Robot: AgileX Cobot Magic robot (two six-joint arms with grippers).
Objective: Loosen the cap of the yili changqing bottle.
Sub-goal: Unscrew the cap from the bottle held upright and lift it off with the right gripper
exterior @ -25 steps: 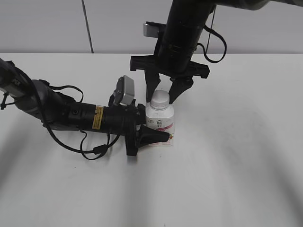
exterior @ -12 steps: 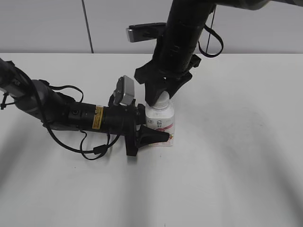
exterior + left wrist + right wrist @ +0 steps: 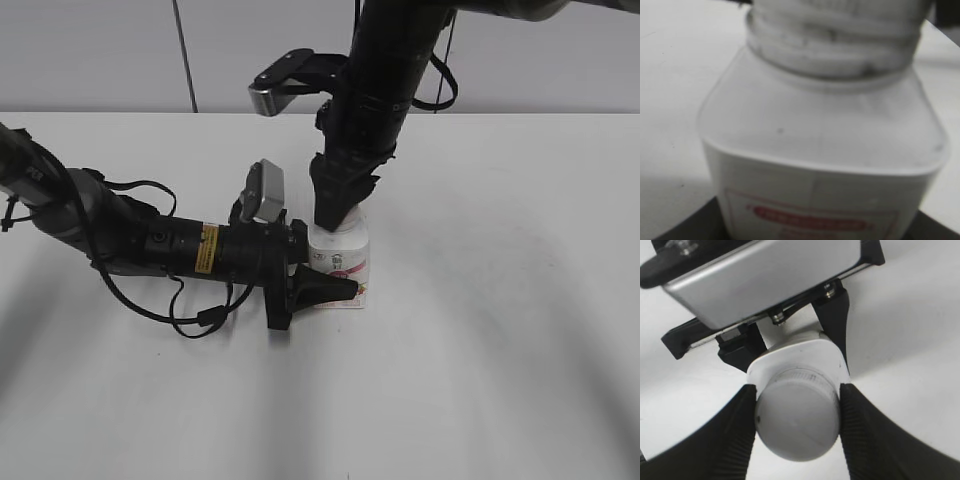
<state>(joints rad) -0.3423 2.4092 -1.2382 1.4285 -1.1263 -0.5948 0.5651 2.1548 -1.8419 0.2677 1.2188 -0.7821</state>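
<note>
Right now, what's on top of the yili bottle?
The white cap sits on the bottle, with the right gripper closed around its sides. The cap's lower part shows in the left wrist view; whether the cap has loosened can't be seen.

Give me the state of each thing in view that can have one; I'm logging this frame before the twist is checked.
yili changqing bottle: upright on the table, body clamped.
cap: on the neck; how tight cannot be told.
left hand: shut on the bottle's body from the side.
right hand: shut on the cap from above, fingers on opposite sides.
</note>
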